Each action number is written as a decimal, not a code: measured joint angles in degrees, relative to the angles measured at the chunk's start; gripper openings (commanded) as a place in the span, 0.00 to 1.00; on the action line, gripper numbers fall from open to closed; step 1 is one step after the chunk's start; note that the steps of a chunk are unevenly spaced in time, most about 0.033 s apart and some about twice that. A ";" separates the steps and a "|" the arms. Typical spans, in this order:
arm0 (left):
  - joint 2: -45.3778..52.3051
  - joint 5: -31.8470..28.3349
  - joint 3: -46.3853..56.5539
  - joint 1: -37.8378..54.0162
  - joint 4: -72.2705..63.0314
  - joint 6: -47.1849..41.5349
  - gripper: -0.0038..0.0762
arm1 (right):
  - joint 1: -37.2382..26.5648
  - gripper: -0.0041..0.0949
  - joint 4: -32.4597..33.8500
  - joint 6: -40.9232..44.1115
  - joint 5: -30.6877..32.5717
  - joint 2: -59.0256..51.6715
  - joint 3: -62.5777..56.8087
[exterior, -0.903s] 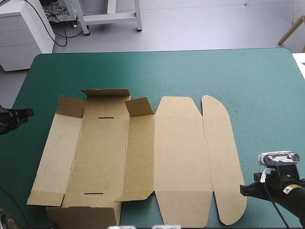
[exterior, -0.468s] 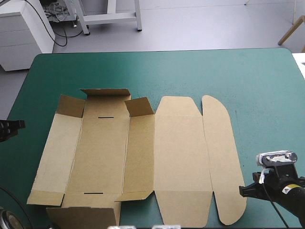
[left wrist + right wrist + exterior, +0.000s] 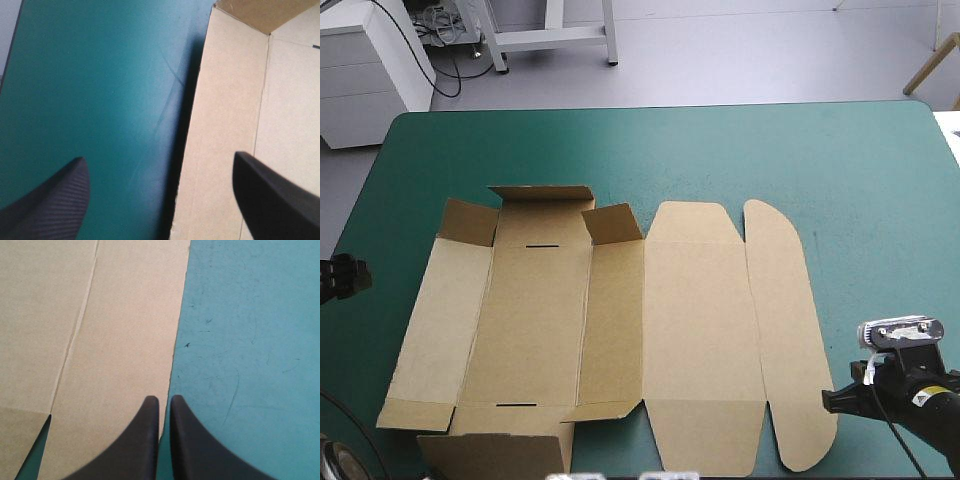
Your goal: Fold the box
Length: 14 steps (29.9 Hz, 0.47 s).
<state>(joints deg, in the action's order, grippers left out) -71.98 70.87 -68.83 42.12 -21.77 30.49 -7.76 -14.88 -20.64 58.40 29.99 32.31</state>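
Note:
The brown box (image 3: pixel 610 330) lies flat across the middle of the teal-green table, with short flaps at its far left end (image 3: pixel 468 222) and near left end standing up a little. My left gripper (image 3: pixel 350 277) hovers at the table's left side, just off the box's left edge. In the left wrist view this gripper (image 3: pixel 159 157) is open, and the box's left panel (image 3: pixel 235 115) lies ahead between its fingers. My right gripper (image 3: pixel 830 400) is at the near right, beside the rounded flap (image 3: pixel 790 330). It (image 3: pixel 164 399) is shut, with the flap's edge (image 3: pixel 125 330) straight ahead.
The teal-green cover (image 3: pixel 720 150) shows in a wide band beyond the box and to its right. The table's left edge (image 3: pixel 360 200) runs close by my left gripper. The box's near end flap (image 3: pixel 495 455) reaches the table's near edge.
My left gripper has drawn back toward the table's left edge and near side, and its fingers have gone from shut to open. The right arm and the box have stayed put.

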 measured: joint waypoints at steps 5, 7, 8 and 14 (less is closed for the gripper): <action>0.00 -0.07 1.64 0.00 0.06 -0.59 0.84 | 0.00 0.10 0.00 0.00 0.00 0.00 0.00; 0.00 -0.06 3.51 0.00 0.01 -0.59 0.84 | 0.00 0.10 0.00 0.00 0.00 0.00 0.00; 0.00 -0.08 5.08 0.00 -0.17 -0.53 0.84 | 0.00 0.10 0.00 0.00 0.00 0.00 0.00; 0.00 -0.32 13.73 0.07 -6.95 4.01 0.84 | 0.00 0.10 0.00 0.00 0.00 0.00 0.00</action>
<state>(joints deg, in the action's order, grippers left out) -71.98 70.55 -55.10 42.19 -28.72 34.50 -7.76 -14.88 -20.64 58.40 29.99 32.31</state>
